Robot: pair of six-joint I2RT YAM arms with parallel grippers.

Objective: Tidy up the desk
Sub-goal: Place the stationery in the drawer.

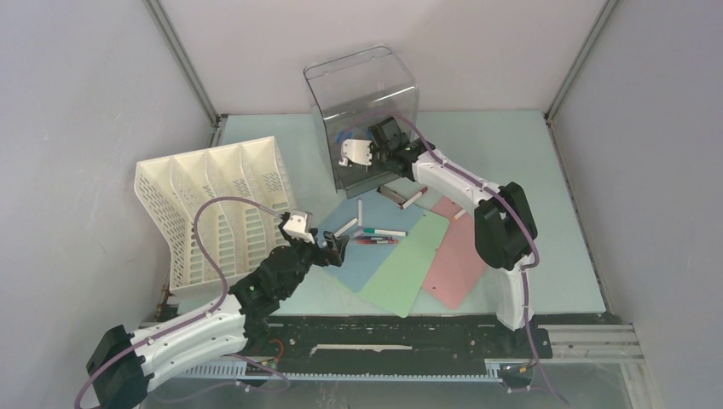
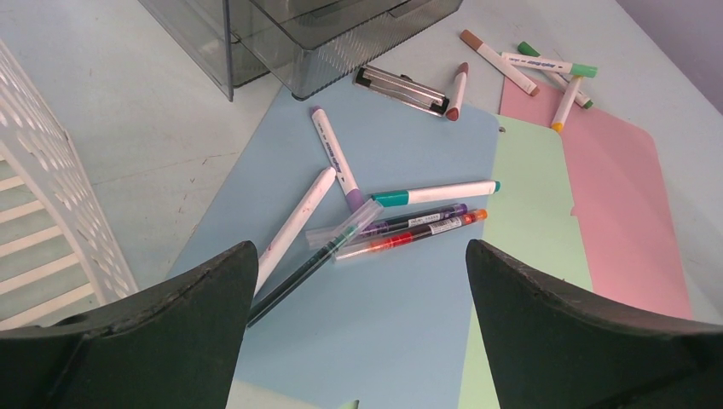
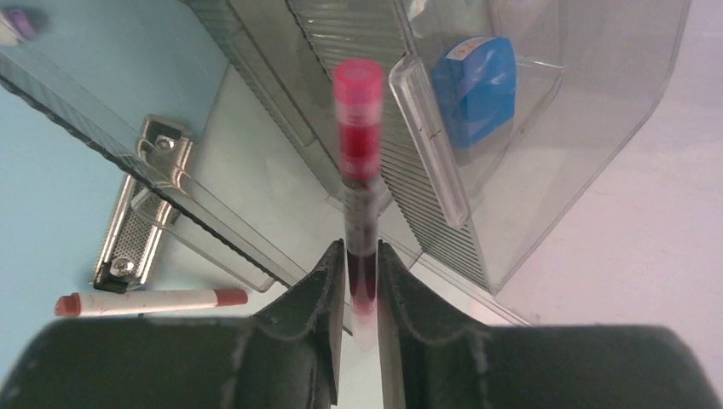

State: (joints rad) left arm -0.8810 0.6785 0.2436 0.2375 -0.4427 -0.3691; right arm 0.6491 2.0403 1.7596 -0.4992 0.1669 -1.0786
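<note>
The right tool [image 3: 362, 277] pinches a red marker [image 3: 358, 119] over the clear drawer box [image 3: 588, 153] at the counter's [image 1: 529, 153] 12 o'clock. If that pinch slackens early, the marker could fall outside the drawer. The left tool [image 2: 360, 256], wide open and empty, hovers above loose pens [image 2: 409, 226] mid-counter.

Mint-green desk [image 1: 511, 153], white slotted rack [image 1: 213, 204], red pen [image 3: 358, 170]

Grey back wall [image 1: 477, 51] behind the desk [image 1: 529, 153], grey side walls [image 1: 77, 102] left and right of it. Metal posts [image 1: 183, 60] stand at the desk's two rear corners. Black rail [image 1: 384, 332] runs along the desk's front edge. Light is soft, even, shadows faint.
</note>
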